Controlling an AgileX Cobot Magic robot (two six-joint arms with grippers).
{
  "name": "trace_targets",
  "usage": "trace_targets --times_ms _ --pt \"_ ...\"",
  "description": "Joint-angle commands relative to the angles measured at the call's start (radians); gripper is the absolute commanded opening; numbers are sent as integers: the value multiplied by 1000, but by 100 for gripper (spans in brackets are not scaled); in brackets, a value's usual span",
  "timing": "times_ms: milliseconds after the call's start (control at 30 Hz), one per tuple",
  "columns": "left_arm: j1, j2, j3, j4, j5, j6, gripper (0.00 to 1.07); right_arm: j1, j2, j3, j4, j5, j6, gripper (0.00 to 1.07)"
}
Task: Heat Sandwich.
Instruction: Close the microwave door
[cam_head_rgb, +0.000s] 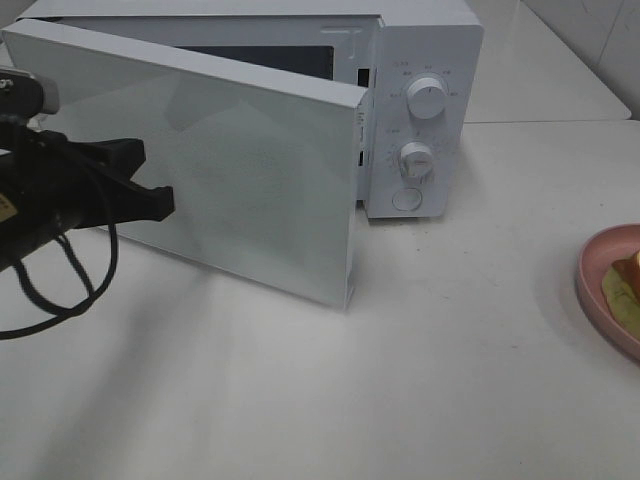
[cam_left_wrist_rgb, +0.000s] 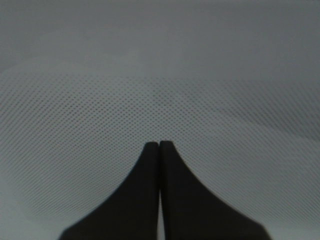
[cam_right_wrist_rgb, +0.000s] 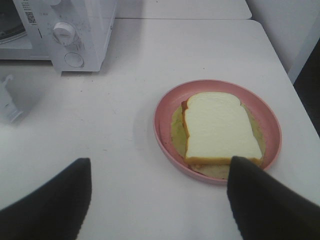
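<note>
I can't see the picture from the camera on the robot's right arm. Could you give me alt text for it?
A sandwich topped with pale bread lies on a pink plate on a white table. The open right gripper shows as two dark fingers in the foreground, and a white microwave stands beyond.

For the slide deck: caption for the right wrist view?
Open right gripper hovers near sandwich on pink plate, microwave beyond.

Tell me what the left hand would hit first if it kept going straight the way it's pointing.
Most likely the microwave door. The left hand is shut, its tips aimed at the door's dotted window panel, which fills the wrist view. How much gap remains is hard to judge.
</note>
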Motion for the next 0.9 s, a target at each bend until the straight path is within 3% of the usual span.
trace_targets --times_ms 33,300,467,900 --pt "-56 31 -59 -104 -7 49 0 -7 -28 1 -1 -7 2 73" --pt "-148 117 -209 -205 29 116 0 -7 -28 1 -1 -7 2 73" --pt "-168 186 -329 -219 86 120 0 -7 -28 1 -1 -7 2 73" --pt "-168 298 -515 -237 152 121 0 -7 -28 1 -1 -7 -1 73"
